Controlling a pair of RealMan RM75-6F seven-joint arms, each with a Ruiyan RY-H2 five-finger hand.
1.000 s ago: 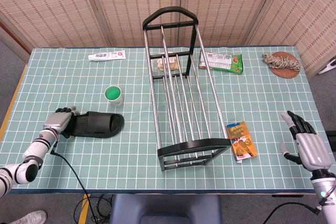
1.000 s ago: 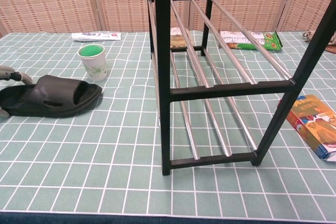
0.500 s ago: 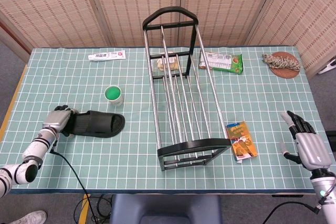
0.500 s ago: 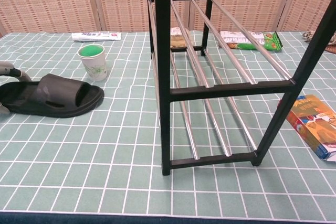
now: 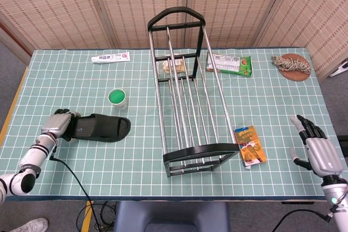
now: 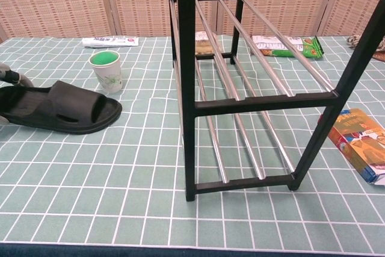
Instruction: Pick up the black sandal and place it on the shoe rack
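Left hand (image 5: 58, 123) grips heel of black sandal (image 5: 100, 127), left of frame (heel slightly raised); right hand (image 5: 317, 148) open, lower right; shoe rack (image 5: 187, 91) centre

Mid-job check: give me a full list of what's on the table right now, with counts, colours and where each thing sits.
sandal: 1, black, front left, heel end held by the left hand
cup: 1, white with green top, just behind the sandal
toothpaste tube: 1, white, back left
shoe rack: 1, black frame with silver bars, centre
green packet: 1, green and white, back, right of the rack
orange packet: 1, orange, front, right of the rack
coaster with rope: 1, brown, back right
tablecloth: 1, green with white grid
left hand: grips the sandal's heel
right hand: front right, fingers apart, holding nothing
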